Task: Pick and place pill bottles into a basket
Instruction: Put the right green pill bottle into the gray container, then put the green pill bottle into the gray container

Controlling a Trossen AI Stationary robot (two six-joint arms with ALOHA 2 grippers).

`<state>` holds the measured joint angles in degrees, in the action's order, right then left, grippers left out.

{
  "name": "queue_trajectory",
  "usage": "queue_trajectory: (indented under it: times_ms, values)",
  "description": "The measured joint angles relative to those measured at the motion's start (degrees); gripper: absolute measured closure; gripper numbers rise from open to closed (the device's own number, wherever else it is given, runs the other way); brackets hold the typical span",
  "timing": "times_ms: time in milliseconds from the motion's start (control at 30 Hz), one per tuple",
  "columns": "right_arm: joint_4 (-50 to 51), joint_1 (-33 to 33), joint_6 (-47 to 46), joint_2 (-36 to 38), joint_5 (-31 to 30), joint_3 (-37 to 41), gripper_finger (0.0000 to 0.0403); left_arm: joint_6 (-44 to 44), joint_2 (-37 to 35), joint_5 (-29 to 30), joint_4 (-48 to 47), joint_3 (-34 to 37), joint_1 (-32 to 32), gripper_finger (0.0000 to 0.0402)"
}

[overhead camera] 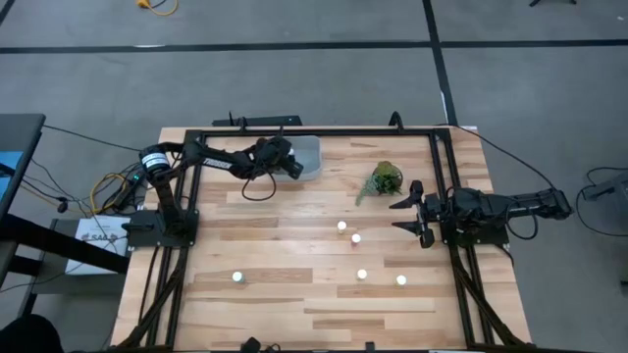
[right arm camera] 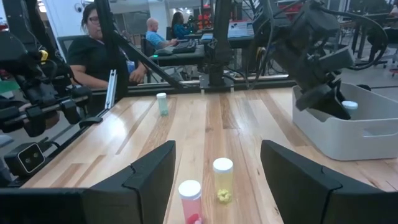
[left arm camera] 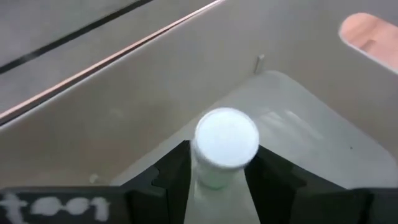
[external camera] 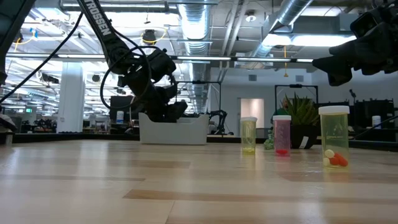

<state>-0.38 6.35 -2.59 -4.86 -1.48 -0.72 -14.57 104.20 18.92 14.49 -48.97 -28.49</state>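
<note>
Left tool [left arm camera: 219, 180] grips 1 white-capped pill bottle [left arm camera: 225, 140] — above basket [left arm camera: 298, 134].

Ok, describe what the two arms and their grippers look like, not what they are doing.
Both arms are dark, nearly black, built of jointed segments. The left arm carries white "TROSSEN" lettering along its link in the low view, and black cables loop beside it. Its base has a white-banded joint with yellow and orange wires. The left gripper has two blocky black fingers. The right gripper has broad, flat, angular black fingers.

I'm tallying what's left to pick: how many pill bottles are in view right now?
6. Five stand on the table, and alone toward the left. The sixth bottle is in the left gripper over the basket, which may hide more.
</note>
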Motion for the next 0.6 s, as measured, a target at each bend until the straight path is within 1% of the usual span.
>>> queue_trajectory:
  times_ms: [367, 467, 600]
  values:
    - [0.0, 0.0, 0.02, 0.0, 0.0, -0.01, 0.0172, 1.97, -0.36, -0.67, 1.8, -0.02, 0.0, 0.0183]
    - [0.0, 0.0, 0.0, 0.0, 0.0, 0.01, 0.0172, 1.97, -1.35, -1.43, 1.28, -0.01, 0.04, 0.0169]
    - [0.0, 0.0, 0.0, 0.0, -0.02, 0.0, 0.0172, 2.03, -4.18, -2.59, 1.71, 0.0, 0.14, 0.0162]
